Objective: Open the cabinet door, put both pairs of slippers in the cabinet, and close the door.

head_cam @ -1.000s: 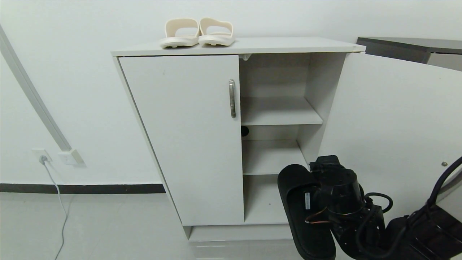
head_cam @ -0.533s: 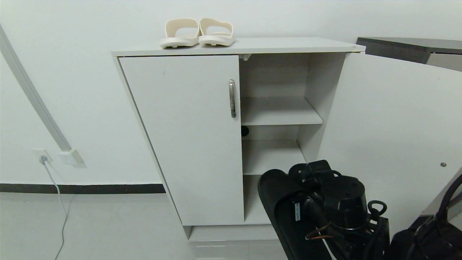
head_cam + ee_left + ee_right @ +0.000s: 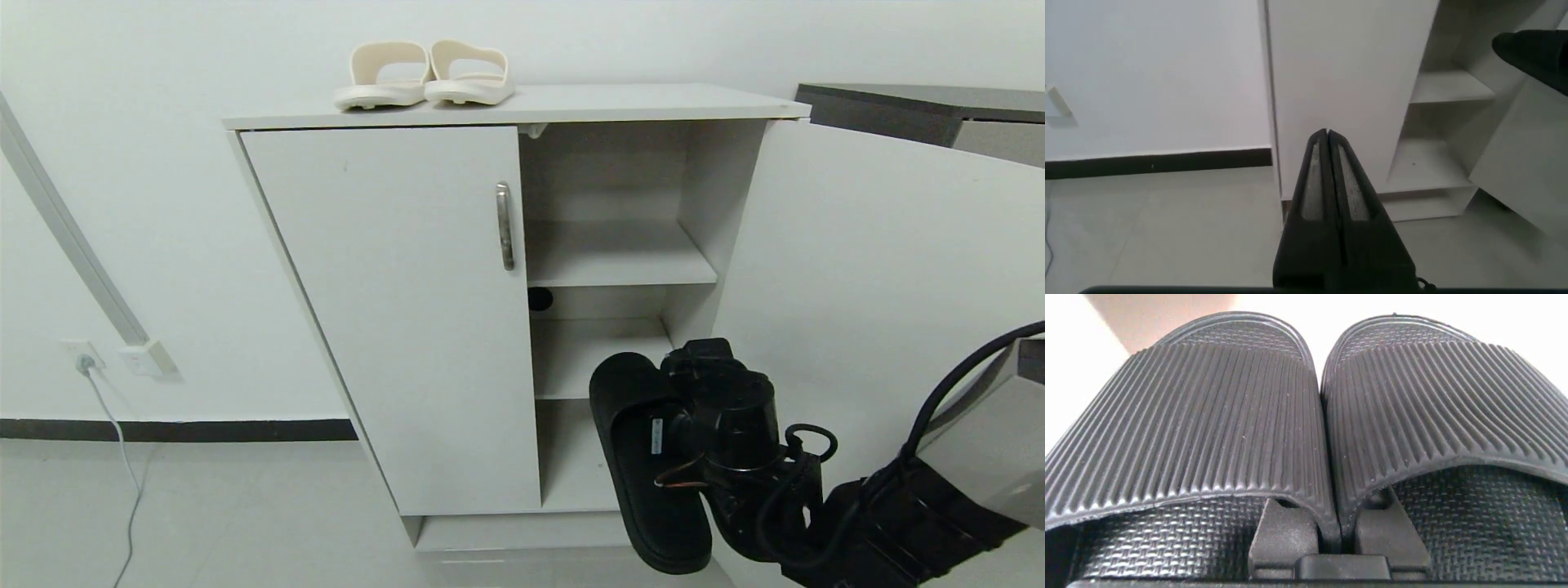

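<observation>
Black slippers (image 3: 649, 457) are pinched in your right gripper (image 3: 1333, 531): its jaws are nearly closed on the two adjoining ribbed straps, and the pair is held on end, side by side. You can see a small white label (image 3: 655, 435) on the gripper, just beside the jaws; its print is too small to read. Just beyond the jaws is the open right half of the cabinet (image 3: 637, 102), with the open door (image 3: 865, 269) to their right. High above and left of them, the cream slippers (image 3: 424, 75) rest on the cabinet top. Your left gripper (image 3: 1327, 143) is closed tight on nothing, facing the closed left door (image 3: 392, 310).
</observation>
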